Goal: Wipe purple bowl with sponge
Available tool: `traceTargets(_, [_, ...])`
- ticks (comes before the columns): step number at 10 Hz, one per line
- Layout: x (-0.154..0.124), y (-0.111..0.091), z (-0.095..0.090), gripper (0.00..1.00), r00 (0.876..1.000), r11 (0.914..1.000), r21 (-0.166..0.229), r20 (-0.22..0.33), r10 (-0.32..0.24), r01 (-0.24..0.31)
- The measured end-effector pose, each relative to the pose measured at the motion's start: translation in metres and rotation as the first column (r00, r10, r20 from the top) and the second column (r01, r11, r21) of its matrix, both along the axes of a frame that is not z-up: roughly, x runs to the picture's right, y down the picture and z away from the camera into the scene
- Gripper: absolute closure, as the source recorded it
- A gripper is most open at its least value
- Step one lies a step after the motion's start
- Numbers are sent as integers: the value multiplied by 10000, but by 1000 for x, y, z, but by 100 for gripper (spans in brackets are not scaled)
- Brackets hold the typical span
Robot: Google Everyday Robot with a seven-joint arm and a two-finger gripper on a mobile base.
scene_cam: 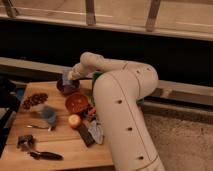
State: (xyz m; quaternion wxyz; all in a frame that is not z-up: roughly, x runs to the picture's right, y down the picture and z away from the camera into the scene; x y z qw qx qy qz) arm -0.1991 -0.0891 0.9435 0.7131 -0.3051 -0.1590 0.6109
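Low over purple bowl (65, 88): hand (70, 78), sponge (65, 75)

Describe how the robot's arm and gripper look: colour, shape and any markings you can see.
The arm is off-white, built of thick, rounded segments, with small dark dots on the big near one. It narrows to an off-white gripper over the purple bowl at the table's far side. No cables show.

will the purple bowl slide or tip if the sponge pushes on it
Likely slides rather than tips: the purple bowl looks low and wide, loose on the smooth wooden table. Small, so probably light. The gripper, shut on the sponge, sits over its rim; sideways strokes may nudge it.
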Motion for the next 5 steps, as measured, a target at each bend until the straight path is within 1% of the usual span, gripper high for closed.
traceTargets(1, [-5, -4, -3, 100, 9998, 9997, 177, 120, -141, 139])
traceTargets(2, [-12, -3, -6, 100, 9993, 9993, 265, 257, -273, 266])
traceTargets(3, [-23, -1, -12, 100, 9974, 9983, 370, 559, -460, 440])
traceTargets(5, [-30, 6, -20, 100, 9938, 9978, 335, 931, -602, 573])
